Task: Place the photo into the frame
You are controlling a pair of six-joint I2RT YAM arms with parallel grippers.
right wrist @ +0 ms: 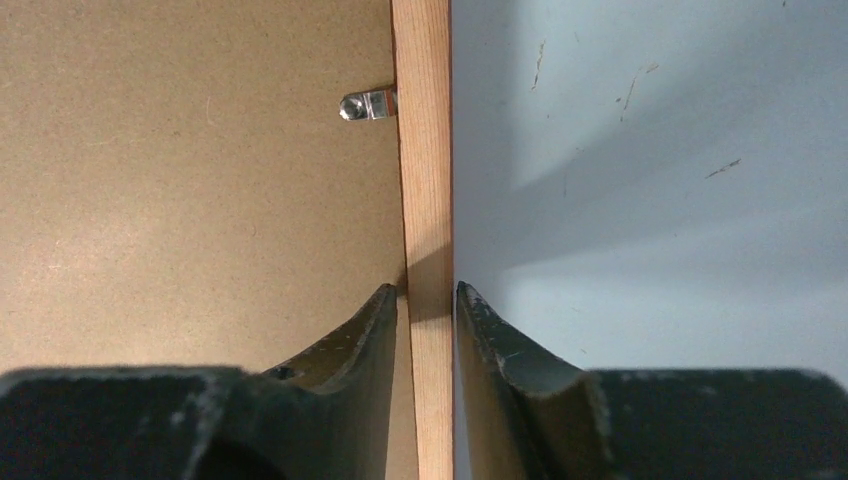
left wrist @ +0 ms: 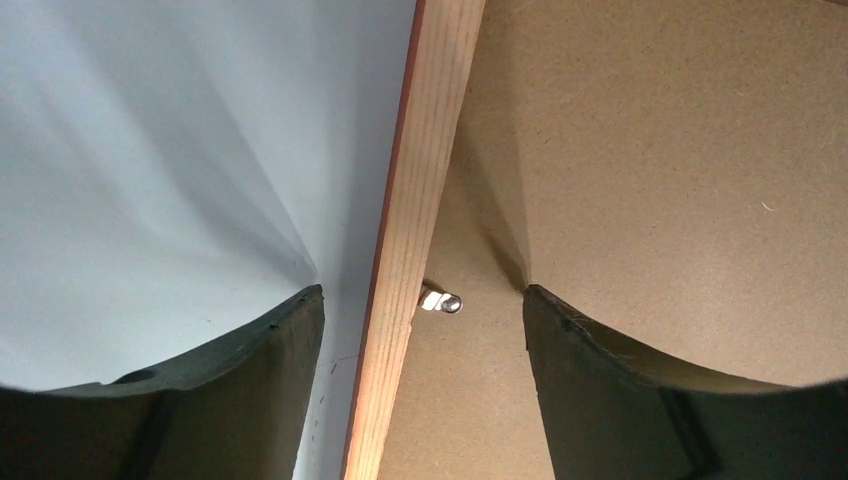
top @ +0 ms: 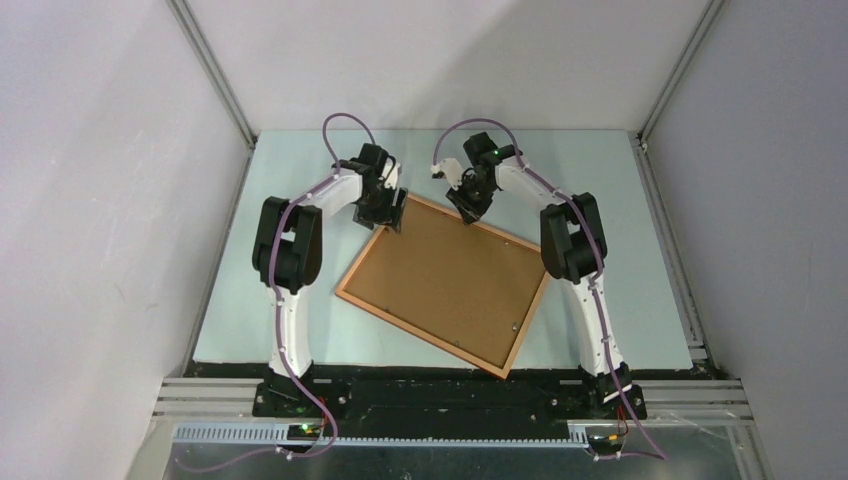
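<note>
1. The frame (right wrist: 422,200) lies back-up on the tabletop (top: 620,200), skewed, with one corner toward the near edge. The brown backing board (top: 445,275) fills it.
2. The photo is not visible in any view (possibly under the board; cannot tell).
3. The left hand (left wrist: 421,290) is at the frame's far-left corner. It is open, with its fingers wide astride the rail and touching neither side.
4. The right hand (right wrist: 426,287) is on the far rail, its fingers close against both faces. I cannot tell whether it is pinching.
5. A small metal clip (left wrist: 442,301) overlaps the board.
6. Handling, judged: the rail is stiff, light and narrow, and smooth enough to slip. Any pane beneath would be fragile. Pinch across the rail near a corner and lift level.
</note>
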